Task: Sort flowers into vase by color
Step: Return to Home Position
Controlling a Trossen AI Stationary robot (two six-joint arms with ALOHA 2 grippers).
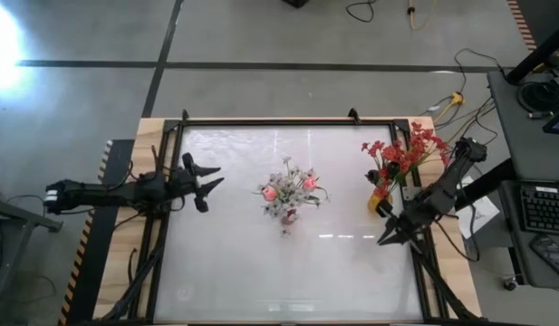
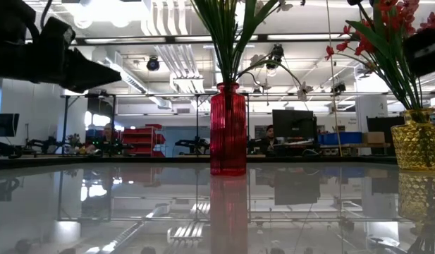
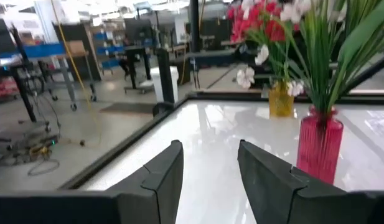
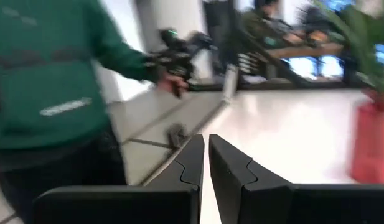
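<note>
Workshop floor of grey concrete with dark tape lines. On it, a glossy white table (image 1: 261,272) in a black frame on a wooden base. Beyond the right edge, a desk with a keyboard (image 1: 540,206). Behind the table in the low view, an open hall with ceiling lights, monitors and seated people far off. Close to the table's edge in the right wrist view, a person in a green top (image 4: 48,81), one arm stretched out.

Item 1, near table centre: red vase (image 2: 228,130), ribbed glass, upright. Inside it, white flowers (image 1: 286,177) and pink buds (image 1: 308,184) on green stalks, fanned out above the rim.

Item 2, near the right edge toward the far side: yellow vase (image 2: 419,139), upright. Inside it, red flowers (image 1: 404,152), the spray leaning toward the far right corner of the frame. Well apart from the red vase.

Left gripper (image 1: 216,177): over the left part of the table, raised off the surface, aimed at the red vase and well apart from it. Fingers (image 3: 160,180) spread with a clear gap, nothing between them.

Right gripper (image 1: 386,240): at the right edge of the table, just on the near side of the yellow vase, angled toward the near left. Fingers (image 4: 192,162) closed to a thin slit, gripping nothing.
</note>
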